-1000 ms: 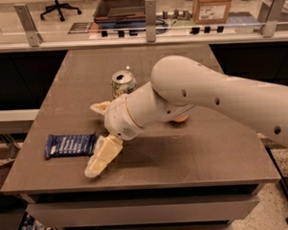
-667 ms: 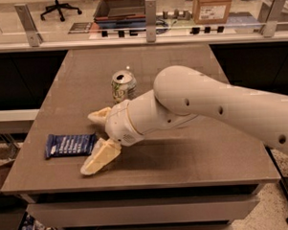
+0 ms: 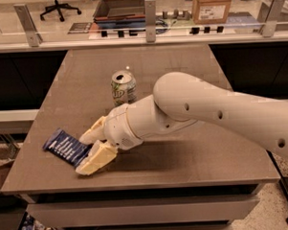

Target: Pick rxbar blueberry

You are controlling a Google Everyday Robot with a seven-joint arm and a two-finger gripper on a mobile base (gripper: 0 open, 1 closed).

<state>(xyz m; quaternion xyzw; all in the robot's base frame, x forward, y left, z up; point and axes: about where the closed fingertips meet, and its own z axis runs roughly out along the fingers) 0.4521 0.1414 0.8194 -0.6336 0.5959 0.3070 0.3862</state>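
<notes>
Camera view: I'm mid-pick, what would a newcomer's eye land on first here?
First, the big white arm reaching in from the right across the brown table, ending in the gripper near the front-left corner. Its open fingers straddle the right end of the dark blue rxbar blueberry, which lies on the table. Behind the wrist a green-white soda can stands upright, apart from the bar.

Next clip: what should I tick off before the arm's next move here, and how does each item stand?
1. Hand at the right end of the blue bar: ok.
2. Firm hold on the bar: cannot tell.
3. Bar fully on the table, near its left edge: ok.
4. Soda can upright: ok.
5. Gap between can and arm: cannot tell.
</notes>
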